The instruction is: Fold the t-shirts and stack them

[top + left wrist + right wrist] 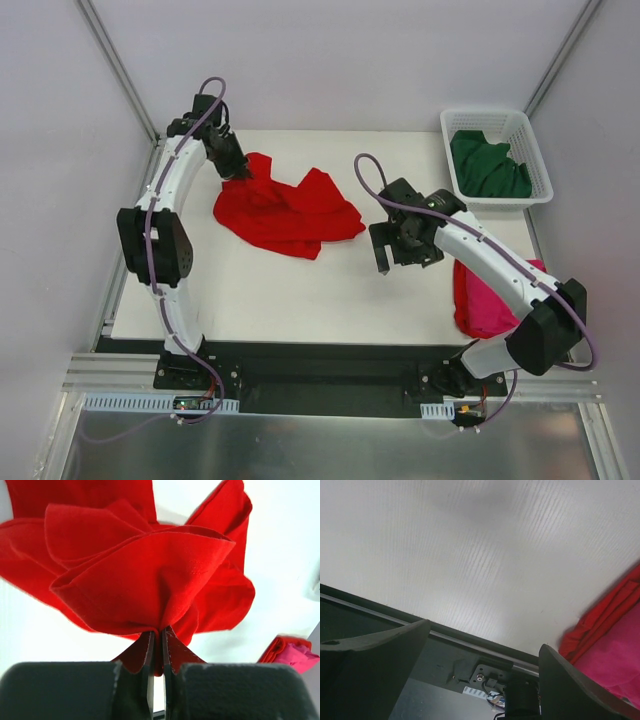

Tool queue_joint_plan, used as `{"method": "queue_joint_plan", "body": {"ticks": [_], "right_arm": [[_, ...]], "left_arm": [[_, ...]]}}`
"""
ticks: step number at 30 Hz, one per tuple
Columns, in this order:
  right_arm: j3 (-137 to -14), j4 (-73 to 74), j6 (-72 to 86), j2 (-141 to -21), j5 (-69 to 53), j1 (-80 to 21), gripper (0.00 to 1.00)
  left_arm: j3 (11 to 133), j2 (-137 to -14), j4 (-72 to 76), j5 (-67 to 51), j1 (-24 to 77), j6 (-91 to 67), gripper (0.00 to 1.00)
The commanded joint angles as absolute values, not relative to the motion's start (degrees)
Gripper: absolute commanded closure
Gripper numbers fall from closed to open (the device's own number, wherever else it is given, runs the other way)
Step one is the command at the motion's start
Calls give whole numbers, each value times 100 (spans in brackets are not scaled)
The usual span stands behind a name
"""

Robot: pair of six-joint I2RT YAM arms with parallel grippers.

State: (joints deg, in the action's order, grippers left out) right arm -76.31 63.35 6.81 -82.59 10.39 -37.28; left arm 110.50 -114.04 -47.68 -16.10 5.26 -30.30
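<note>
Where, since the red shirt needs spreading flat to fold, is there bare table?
Bare: the wide near stretch of table between the red shirt and the front edge, left of the pink shirt. Crowded: the far right, with the basket holding the green shirt.

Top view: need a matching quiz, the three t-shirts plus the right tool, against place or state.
Things:
1. red t-shirt
2. green t-shirt
3. pink t-shirt
4. right tool

Place or state:
A. inside the white basket
B. open, holding nothing
C. pinched at one edge by the shut left tool
D. lying at the near-right corner of the table

Pairs: 1-C, 2-A, 3-D, 4-B
</note>
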Motion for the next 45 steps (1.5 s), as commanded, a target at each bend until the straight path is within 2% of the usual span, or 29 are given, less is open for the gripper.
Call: {"method": "queue_joint_plan", "body": {"ticks": [1, 8, 11, 16, 20, 23, 27, 34, 36, 39, 45], "right_arm": [[-7629, 6381, 703, -8262, 870, -3735, 4], [-7682, 6258, 668, -8437, 677, -3735, 4], [-7769, 6223, 615, -8613, 546, -3744, 4], [-7954, 6179, 563, -8964, 378, -3735, 4], [-8077, 6126, 536, -9184, 238, -3753, 4], [-8138, 6100, 536, -9299, 185, -3770, 4], [-8191, 6082, 510, -9413, 150, -3797, 4], [-8122, 6073, 475, -9422, 114, -3823, 4], [-8060, 6056, 475, -9387, 106, -3814, 4], [-7911, 6021, 475, -9360, 79, -3823, 4], [-7752, 5994, 448, -9237, 70, -3832, 4]], "left_arm": [[10689, -10048, -5132, -1512, 746, -2988, 100], [9459, -7912, -5633, -1530, 896, -3594, 100], [9422, -7026, -6055, -1520, 914, -3788, 100], [9904, -6241, -5942, -2038, 932, -3728, 100], [10792, -5933, -5758, -2521, 932, -3630, 100], [10942, -5714, -5197, -3093, 932, -3796, 100], [10899, -5590, -4896, -3112, 932, -3973, 100], [9302, -5616, -4396, -2409, 932, -3815, 100], [9159, -5896, -4368, -1883, 923, -3631, 100], [9377, -6502, -4359, -1179, 897, -3428, 100], [11362, -7672, -4622, -223, 879, -2760, 100]]}}
